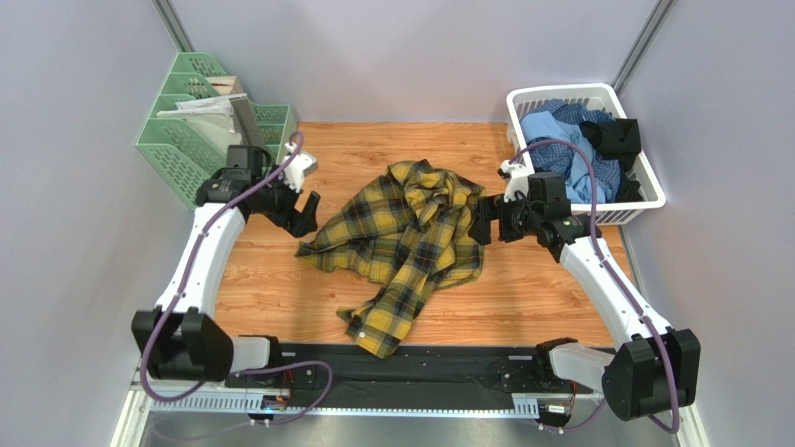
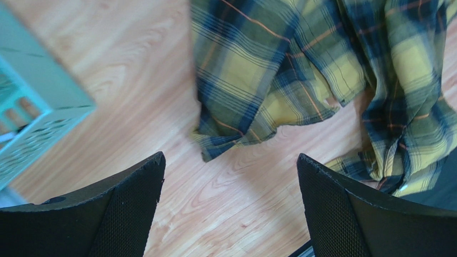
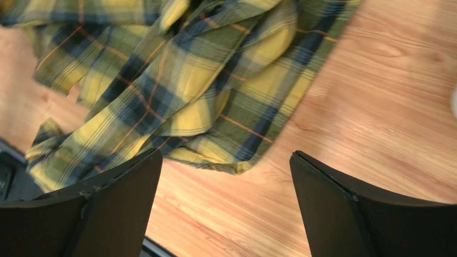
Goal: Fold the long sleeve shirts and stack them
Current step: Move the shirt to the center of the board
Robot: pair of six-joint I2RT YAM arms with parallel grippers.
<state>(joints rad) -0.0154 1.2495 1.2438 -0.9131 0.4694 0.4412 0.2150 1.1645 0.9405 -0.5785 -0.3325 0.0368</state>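
Note:
A mustard-yellow and black plaid long sleeve shirt (image 1: 411, 233) lies crumpled in the middle of the wooden table, one sleeve trailing toward the near edge. It also shows in the left wrist view (image 2: 300, 69) and the right wrist view (image 3: 177, 85). My left gripper (image 1: 306, 212) is open and empty, just left of the shirt's left edge. My right gripper (image 1: 482, 222) is open and empty, beside the shirt's right edge. Other shirts (image 1: 574, 149), light blue, blue-checked and black, lie heaped in the white basket.
A white laundry basket (image 1: 644, 200) stands at the back right. Green mesh file trays (image 1: 191, 140) with papers stand at the back left, one corner showing in the left wrist view (image 2: 37, 118). A black strip (image 1: 392, 358) runs along the near table edge.

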